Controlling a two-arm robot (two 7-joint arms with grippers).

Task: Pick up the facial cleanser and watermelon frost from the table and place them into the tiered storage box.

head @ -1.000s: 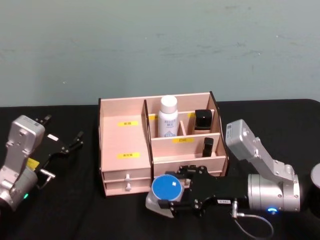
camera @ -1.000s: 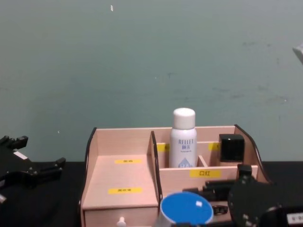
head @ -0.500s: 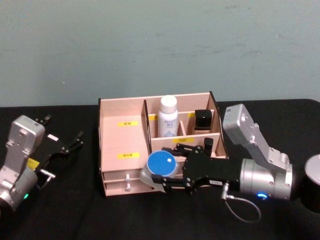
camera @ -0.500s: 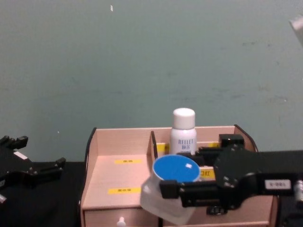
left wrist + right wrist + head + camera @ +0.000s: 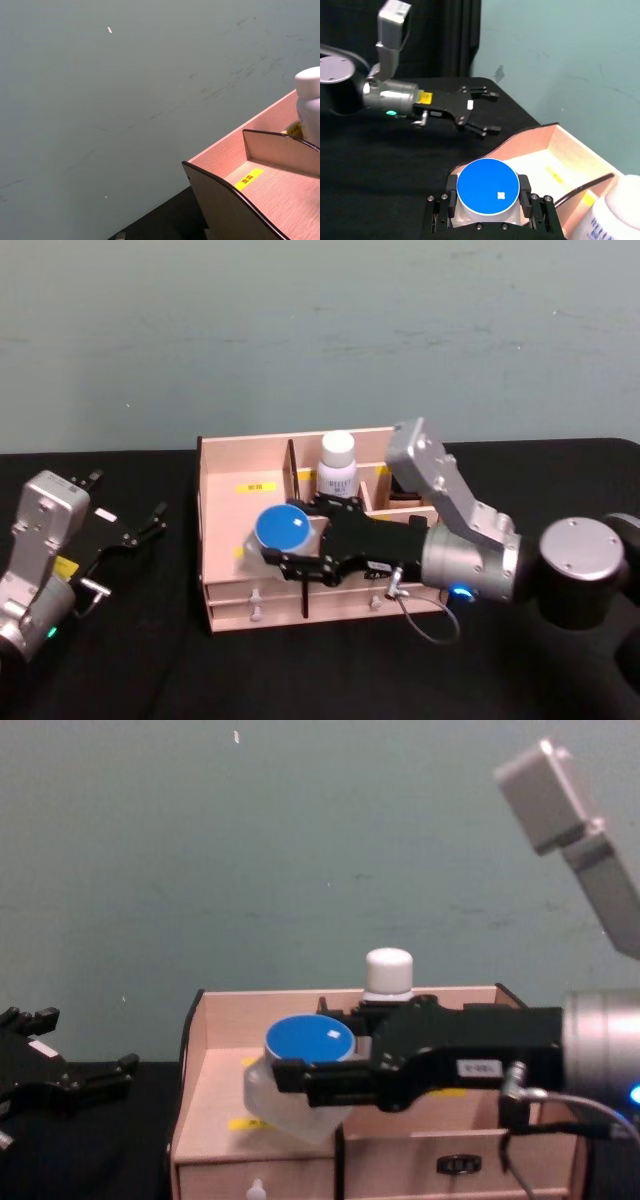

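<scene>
Head view: translucent jar point(image 5: 281, 537) (round blue lid) clamped in right end effector point(image 5: 290, 550); over tiered storage box point(image 5: 222, 502)

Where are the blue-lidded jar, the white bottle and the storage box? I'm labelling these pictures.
Jar point(image 5: 283, 528): head view, on its blue lid.
Bottle point(image 5: 337, 478): head view, on its body below the cap.
Box point(image 5: 222, 1011): chest view, on the back wall of its left compartment.

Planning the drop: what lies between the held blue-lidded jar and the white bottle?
In the head view, one black-edged divider of the storage box separates blue-lidded jar from white bottle.
</scene>
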